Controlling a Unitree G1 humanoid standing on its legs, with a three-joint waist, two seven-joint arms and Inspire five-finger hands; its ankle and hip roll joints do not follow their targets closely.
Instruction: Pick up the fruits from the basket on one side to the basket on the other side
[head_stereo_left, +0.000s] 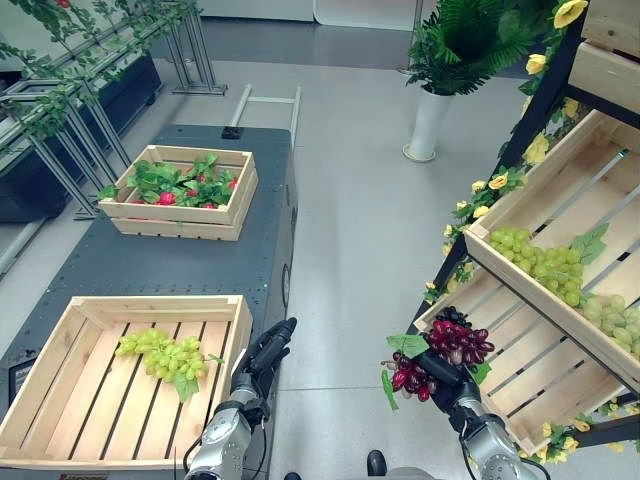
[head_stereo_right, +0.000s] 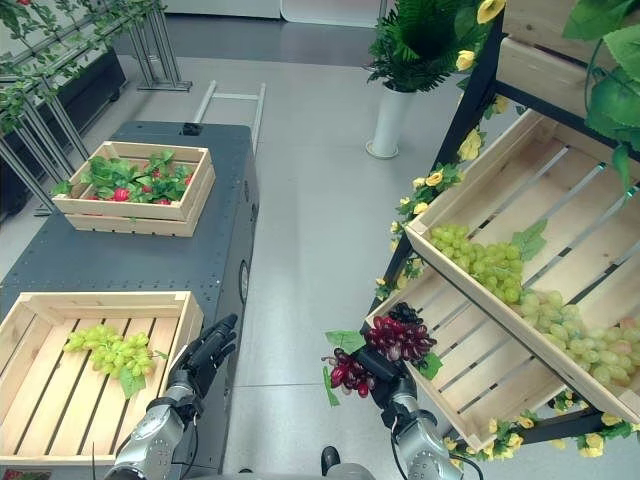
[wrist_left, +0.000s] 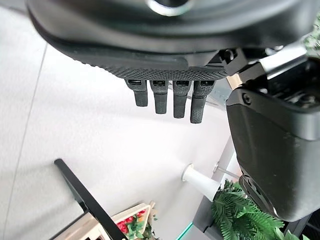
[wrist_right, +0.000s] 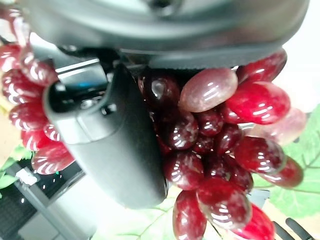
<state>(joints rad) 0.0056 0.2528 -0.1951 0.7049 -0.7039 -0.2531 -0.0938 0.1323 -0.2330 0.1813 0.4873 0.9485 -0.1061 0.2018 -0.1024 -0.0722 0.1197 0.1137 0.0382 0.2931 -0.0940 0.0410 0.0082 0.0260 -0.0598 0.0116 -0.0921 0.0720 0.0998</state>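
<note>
Right hand (head_stereo_left: 447, 381) gripped a dark red grape bunch (head_stereo_left: 452, 346) at the slatted wooden shelf crate's (head_stereo_left: 520, 385) edge, fingers largely hidden by fruit, while left hand (head_stereo_left: 264, 357) hovered straight-fingered beside a pale wooden basket (head_stereo_left: 60, 385).

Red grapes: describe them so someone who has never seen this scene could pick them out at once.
Start at the sloping wooden shelf on the robot's right and go down to its lower crate. At that crate's near corner the right hand is curled round the red grapes. They are dark red with a green leaf, unlike the green grapes in the upper crate.
</note>
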